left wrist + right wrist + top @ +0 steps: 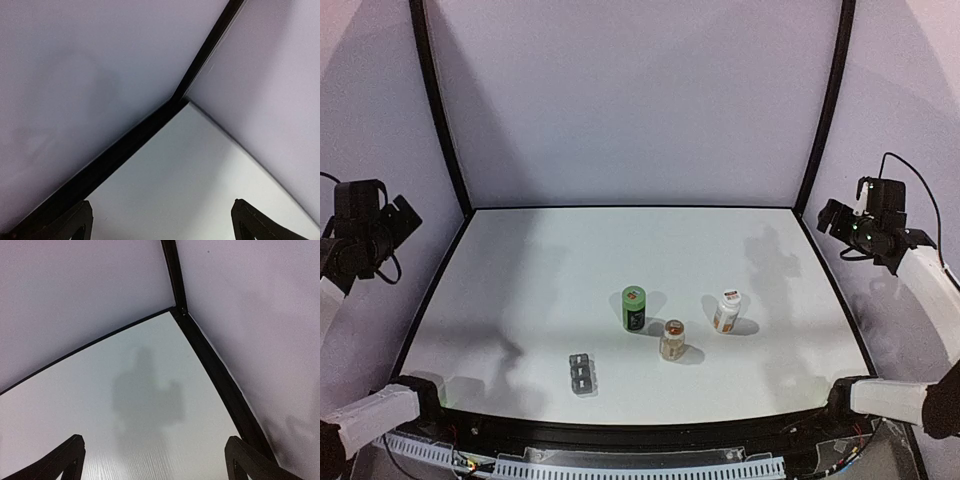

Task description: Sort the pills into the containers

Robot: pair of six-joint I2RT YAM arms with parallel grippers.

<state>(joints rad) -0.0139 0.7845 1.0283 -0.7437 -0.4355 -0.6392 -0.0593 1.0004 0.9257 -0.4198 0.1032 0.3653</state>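
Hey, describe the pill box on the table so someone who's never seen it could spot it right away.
On the white table, a green bottle, a clear bottle and a white bottle stand near the middle. The pill box lies left of them, closer to the arm bases. It is the only flat grey thing, a short row of three compartments, lower than any bottle.

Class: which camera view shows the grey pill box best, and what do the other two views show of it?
The top external view. The pill box lies fully visible there on the table, its row of three compartments distinguishable. Neither wrist view shows it at all; both point at table surface and enclosure walls.
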